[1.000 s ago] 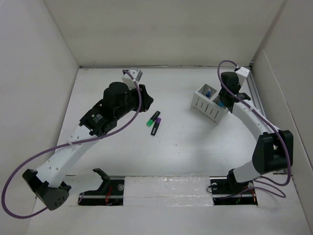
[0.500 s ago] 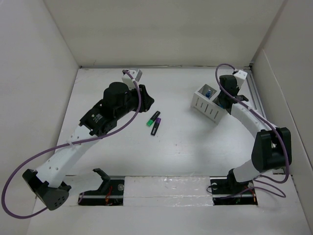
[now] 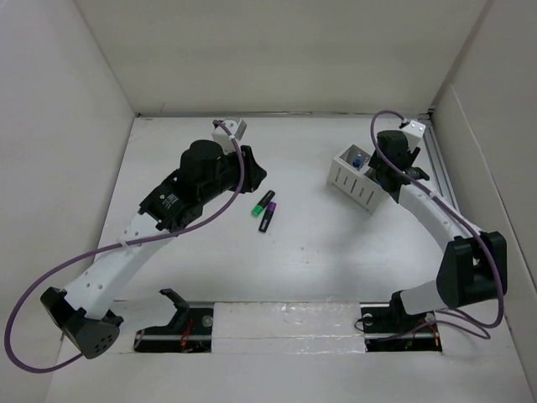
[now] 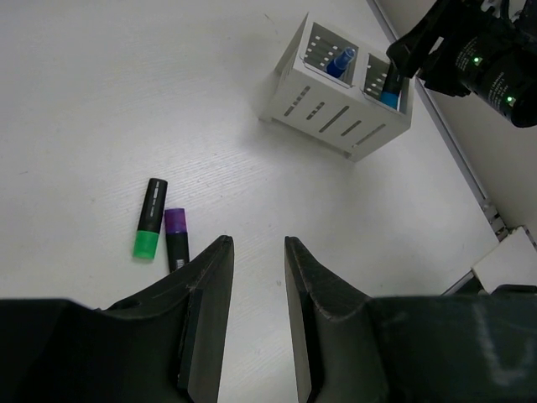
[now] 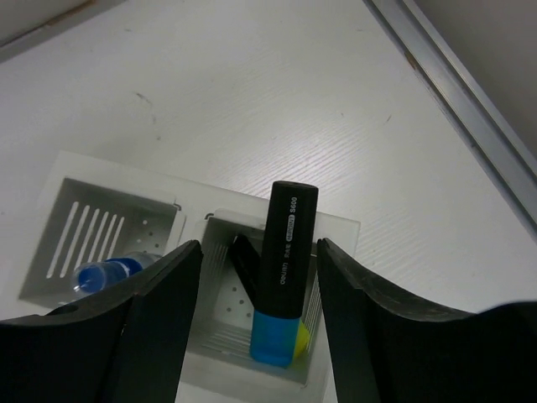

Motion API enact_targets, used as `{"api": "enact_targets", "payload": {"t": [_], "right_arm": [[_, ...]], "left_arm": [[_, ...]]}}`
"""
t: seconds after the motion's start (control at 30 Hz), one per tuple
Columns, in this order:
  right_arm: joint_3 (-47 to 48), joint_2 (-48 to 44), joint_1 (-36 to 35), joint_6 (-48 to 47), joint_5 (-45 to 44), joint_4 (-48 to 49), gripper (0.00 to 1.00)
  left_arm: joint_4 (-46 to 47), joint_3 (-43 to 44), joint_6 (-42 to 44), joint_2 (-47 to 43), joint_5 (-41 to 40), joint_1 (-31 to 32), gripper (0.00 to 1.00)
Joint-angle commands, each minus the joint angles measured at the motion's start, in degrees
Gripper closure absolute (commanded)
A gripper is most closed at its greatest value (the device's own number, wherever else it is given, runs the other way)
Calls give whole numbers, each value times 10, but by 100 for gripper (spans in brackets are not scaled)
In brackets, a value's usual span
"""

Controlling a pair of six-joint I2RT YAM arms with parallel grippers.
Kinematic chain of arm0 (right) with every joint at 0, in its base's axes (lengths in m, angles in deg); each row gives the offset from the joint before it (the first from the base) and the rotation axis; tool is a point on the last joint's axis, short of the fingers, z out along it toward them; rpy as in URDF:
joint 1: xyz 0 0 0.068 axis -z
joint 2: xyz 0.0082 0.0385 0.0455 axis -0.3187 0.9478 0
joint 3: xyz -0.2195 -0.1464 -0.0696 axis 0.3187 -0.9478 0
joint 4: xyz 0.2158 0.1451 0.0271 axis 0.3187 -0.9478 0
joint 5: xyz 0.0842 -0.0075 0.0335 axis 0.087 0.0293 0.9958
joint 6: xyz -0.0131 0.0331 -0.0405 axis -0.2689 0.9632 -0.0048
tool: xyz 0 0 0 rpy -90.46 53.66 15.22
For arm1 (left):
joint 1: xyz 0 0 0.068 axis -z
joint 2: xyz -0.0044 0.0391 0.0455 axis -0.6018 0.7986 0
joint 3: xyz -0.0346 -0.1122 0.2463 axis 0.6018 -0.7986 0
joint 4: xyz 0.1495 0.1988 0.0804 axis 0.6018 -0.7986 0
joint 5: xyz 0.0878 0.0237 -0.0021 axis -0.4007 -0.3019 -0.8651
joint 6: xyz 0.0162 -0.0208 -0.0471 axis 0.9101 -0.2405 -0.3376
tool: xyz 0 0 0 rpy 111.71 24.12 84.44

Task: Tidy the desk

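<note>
On the white desk [image 3: 319,252] lie a green-capped highlighter [image 3: 263,202] [image 4: 149,218] and a purple-capped one [image 3: 268,217] [image 4: 176,239], side by side. My left gripper [image 4: 258,252] [image 3: 250,172] hovers high above the desk, open and empty. The white two-compartment box [image 3: 352,180] [image 4: 336,126] stands at the right. My right gripper [image 5: 258,243] [image 3: 382,172] hangs over its right compartment, open. A blue-capped highlighter [image 5: 285,260] stands there between the fingers, touching neither. A yellow-capped one [image 5: 300,338] leans behind it.
A blue marker [image 5: 105,273] lies in the box's left compartment. A metal rail [image 5: 453,84] runs along the desk's right edge, close to the box. White panel walls enclose the desk on three sides.
My right gripper has opened and let go of the blue-capped highlighter, which now stands in the box's right compartment. The left arm has hardly moved.
</note>
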Motion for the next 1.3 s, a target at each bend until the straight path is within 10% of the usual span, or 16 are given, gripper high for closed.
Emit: {"api": "enact_targets", "payload": {"t": [0.0, 0.37, 0.6, 0.7, 0.87, 1.03, 1.27], "right_arm": [[15, -46, -18, -4, -1, 9, 37], [20, -90, -84, -38, 43, -29, 45], [-21, -101, -170, -35, 101, -44, 100], [-27, -109, -166, -28, 80, -57, 100], [-15, -114, -93, -94, 295, -4, 100], [19, -59, -185, -94, 339, -48, 99], [22, 43, -353, -15, 248, -56, 43]], "left_arm": [[19, 4, -4, -4, 7, 2, 73], [51, -11, -2, 13, 18, 2, 73], [61, 1, 2, 31, 11, 2, 73], [62, 2, 0, 38, 14, 2, 73], [66, -4, -2, 40, 11, 2, 73], [68, -4, -5, 46, 7, 2, 73], [68, -8, -3, 41, -6, 2, 73]]}}
